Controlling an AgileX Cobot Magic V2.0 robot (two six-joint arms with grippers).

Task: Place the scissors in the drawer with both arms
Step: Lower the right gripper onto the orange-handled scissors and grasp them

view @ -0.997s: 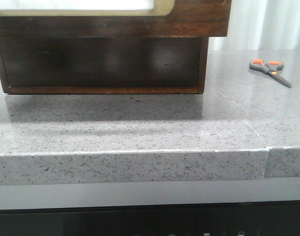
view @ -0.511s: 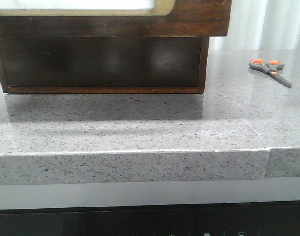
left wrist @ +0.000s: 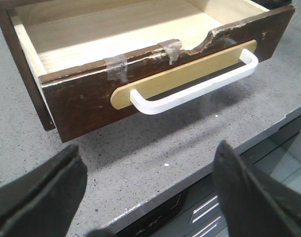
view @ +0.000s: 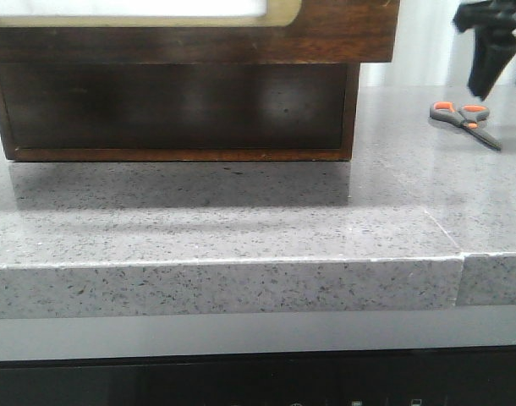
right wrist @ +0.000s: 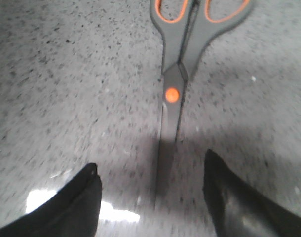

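Note:
The scissors (view: pixel 463 119), with dark grey handles and orange-lined loops, lie flat on the grey counter at the far right. My right gripper (view: pixel 502 85) hangs open just above their blade end. In the right wrist view the scissors (right wrist: pixel 179 74) lie closed, their blade tip pointing between my open fingers (right wrist: pixel 69 205); nothing is held. The drawer (view: pixel 343 34) juts out at the top left. In the left wrist view the drawer (left wrist: pixel 86 106) is pulled open and empty inside, with a white handle (left wrist: pixel 200 86). My left gripper (left wrist: pixel 145 197) is open and empty in front of it.
Below the drawer is a recessed dark brown cabinet front (view: pixel 173 106). The grey speckled counter (view: pixel 241 228) has a front edge close under my left gripper, with a seam (view: pixel 458 254) at the right. Tape pieces (left wrist: pixel 116 66) stick to the drawer's chipped top edge.
My right gripper has come into the front view at the upper right, above the scissors. The scissors and the drawer have not moved.

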